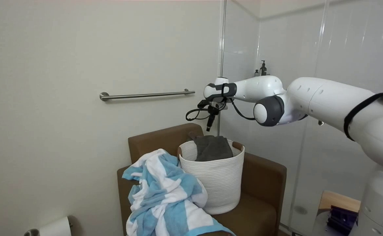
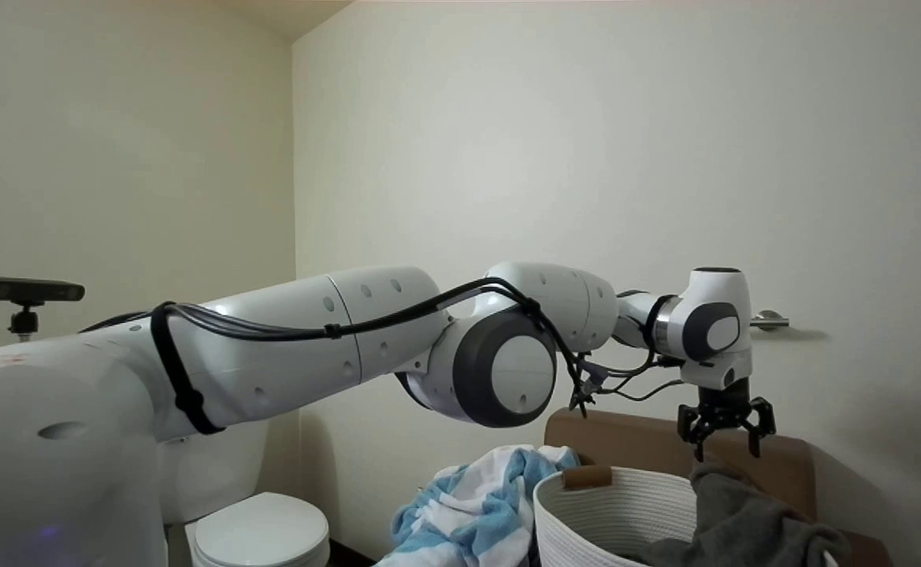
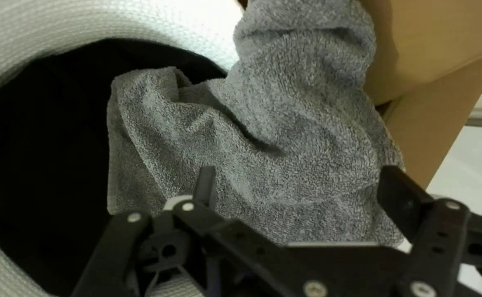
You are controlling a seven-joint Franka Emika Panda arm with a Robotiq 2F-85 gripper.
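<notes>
Over the white woven basket on the brown armchair, in an exterior view, you have the hand just above the gray towel; a blue-and-white striped towel lies bunched beside the basket. In an exterior view, your hand's fingers stand wide apart, and the gray towel drapes across the basket's rim. In the wrist view, the gray towel spreads rumpled beneath those parted fingers, partly inside the basket.

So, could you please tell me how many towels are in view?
2: a blue-and-white striped towel on the brown armchair, and a gray towel partly inside the white woven basket. Others could be hidden deeper inside.
</notes>
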